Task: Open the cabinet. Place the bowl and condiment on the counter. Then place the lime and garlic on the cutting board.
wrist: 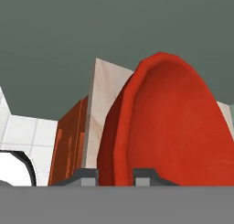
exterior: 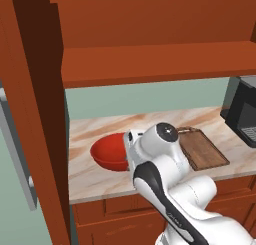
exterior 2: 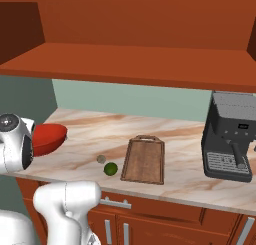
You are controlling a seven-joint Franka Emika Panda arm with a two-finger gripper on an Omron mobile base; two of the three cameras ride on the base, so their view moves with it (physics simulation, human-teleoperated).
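I am seeing one wide glossy red bowl [exterior: 110,151] held tilted just above the left end of the beige marble-look counter [exterior: 95,129] with brown veins, and in my hand view its rim is running up between the two dark fingertips. The gripper [wrist: 115,176] is clamping shut on that rim. One brown wooden cutting board [exterior 2: 144,159] with a thin wooden loop handle is lying mid-counter. Just beside its left edge I am counting one small dark green lime [exterior 2: 110,168] and one tiny grey-beige garlic [exterior 2: 101,159], both resting on the counter. One dark coffee machine [exterior 2: 231,136] is standing at the right. The reddish-brown wooden cabinet [exterior: 150,64] is hanging open above.
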